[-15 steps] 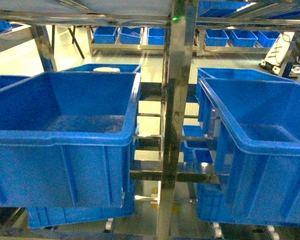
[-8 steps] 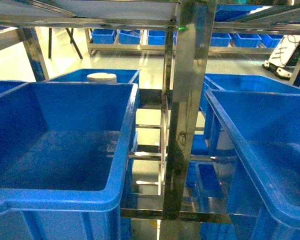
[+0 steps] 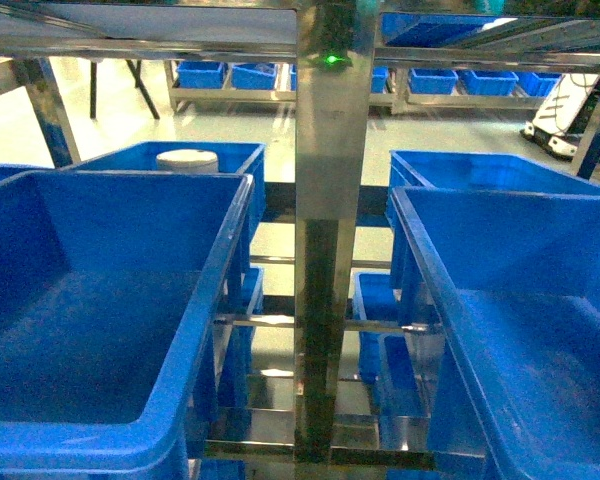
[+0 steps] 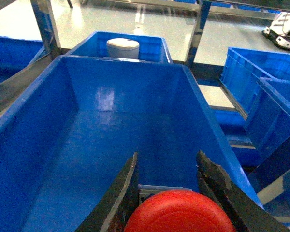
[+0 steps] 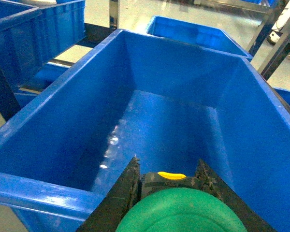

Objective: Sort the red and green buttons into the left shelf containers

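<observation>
In the left wrist view my left gripper [image 4: 168,157] is shut on the red button [image 4: 179,212], whose red cap fills the space between the dark fingers. It hangs over the near end of a deep blue bin [image 4: 111,87] with a bare floor. The right wrist view has my right gripper [image 5: 167,162] shut on the green button [image 5: 181,212], above the near end of another blue bin [image 5: 174,67]. The head view looks down into the left bin [image 3: 220,260] and right bin [image 3: 500,240] on the shelf; neither gripper shows there.
A shiny steel shelf post [image 3: 325,200] with a small green light [image 3: 332,60] stands between the two bins. A round white tub [image 3: 187,159] sits in a further blue bin behind the left one. More blue bins line racks across the floor.
The head view has closed in on the shelf and now looks down into the bins. The post has shifted left in the picture.
</observation>
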